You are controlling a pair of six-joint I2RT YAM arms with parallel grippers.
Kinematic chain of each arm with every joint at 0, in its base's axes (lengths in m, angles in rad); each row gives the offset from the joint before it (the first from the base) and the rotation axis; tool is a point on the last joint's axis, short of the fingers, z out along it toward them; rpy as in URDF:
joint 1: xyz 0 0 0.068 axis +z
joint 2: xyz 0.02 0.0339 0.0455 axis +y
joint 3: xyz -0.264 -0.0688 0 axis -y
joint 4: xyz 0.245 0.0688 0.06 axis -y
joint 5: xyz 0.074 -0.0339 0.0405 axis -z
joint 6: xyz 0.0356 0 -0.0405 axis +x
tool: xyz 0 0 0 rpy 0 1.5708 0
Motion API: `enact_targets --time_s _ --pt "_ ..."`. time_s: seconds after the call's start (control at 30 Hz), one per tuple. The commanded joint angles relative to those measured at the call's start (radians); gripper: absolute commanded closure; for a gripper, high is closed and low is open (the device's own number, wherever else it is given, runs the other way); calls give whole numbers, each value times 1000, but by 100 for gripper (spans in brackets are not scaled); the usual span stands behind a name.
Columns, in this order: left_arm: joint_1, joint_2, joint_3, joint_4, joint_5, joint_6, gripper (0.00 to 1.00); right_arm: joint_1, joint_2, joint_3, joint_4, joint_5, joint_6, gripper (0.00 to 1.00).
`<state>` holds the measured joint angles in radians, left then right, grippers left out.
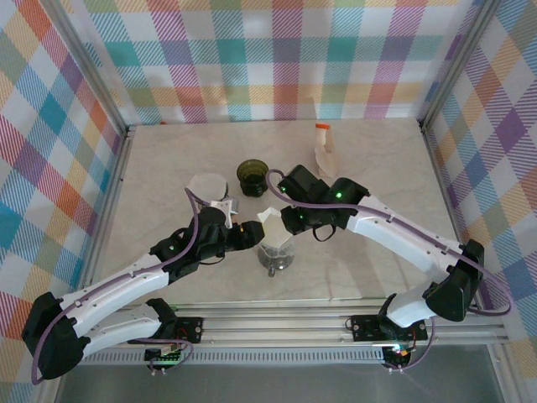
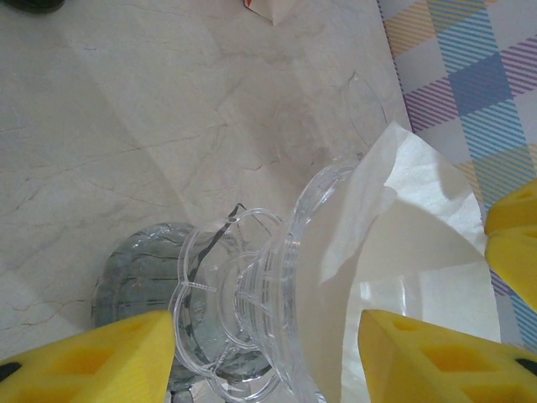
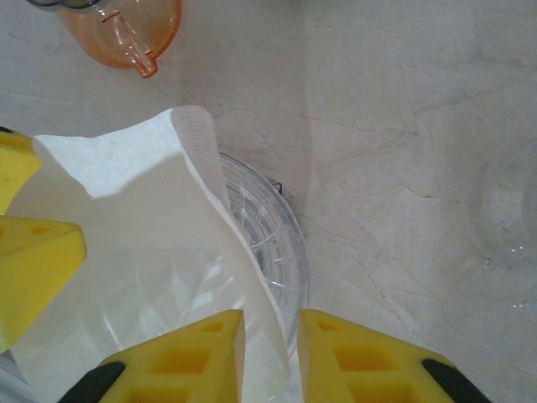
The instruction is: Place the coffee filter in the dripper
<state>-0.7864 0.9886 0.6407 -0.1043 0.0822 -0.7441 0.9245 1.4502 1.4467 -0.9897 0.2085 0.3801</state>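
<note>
The clear plastic dripper (image 1: 277,252) (image 2: 243,311) (image 3: 273,243) stands on a greyish glass vessel (image 2: 134,269) at the table's middle. The white paper coffee filter (image 1: 273,221) (image 2: 403,218) (image 3: 126,210) sits opened in its cone, with its top edge above the rim. My left gripper (image 1: 249,235) (image 2: 264,336) is open wide at the dripper's left side, and the dripper and filter lie between its yellow fingers. My right gripper (image 1: 289,222) (image 3: 270,336) is on the right. Its fingers stand a narrow gap apart, astride the filter's wall and the dripper's rim.
A dark green cup (image 1: 252,176) and a white round object (image 1: 208,186) stand behind the dripper. A pale pouch with an orange top (image 1: 323,147) lies farther back right. An orange translucent vessel (image 3: 126,25) is near the dripper, and a clear glass (image 3: 503,218) to its side.
</note>
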Motion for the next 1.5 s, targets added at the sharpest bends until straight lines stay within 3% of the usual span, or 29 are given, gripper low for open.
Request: enact_targets --time_s 0.0,0.17,0.23,0.3,0.37,0.87,1.03,1.13,1.33,1.47 --pt "10 2 7 6 10 -8 40 11 21 32 -24 -6 -7 80" --pt "9 4 7 8 10 -9 40 14 25 33 -26 3 -5 81" --pt "9 2 7 7 9 -9 40 14 26 36 -31 26 -4 71" --pt "10 3 7 7 11 -9 40 14 21 35 -28 46 -7 54" --pt "9 3 5 7 11 -9 40 14 20 36 -25 48 -12 51" --pt "9 -1 7 7 14 -10 38 14 62 62 -52 27 -22 100" --pt "9 -29 14 1 13 -17 25 18 84 88 -99 69 -26 100" --pt "10 -47 15 1 11 -22 23 31 111 105 -130 110 -31 100" --pt "10 -58 -2 8 7 -35 26 64 157 121 -159 179 -36 100" --pt "10 -74 -12 5 3 -32 35 78 184 134 -171 201 -36 100"
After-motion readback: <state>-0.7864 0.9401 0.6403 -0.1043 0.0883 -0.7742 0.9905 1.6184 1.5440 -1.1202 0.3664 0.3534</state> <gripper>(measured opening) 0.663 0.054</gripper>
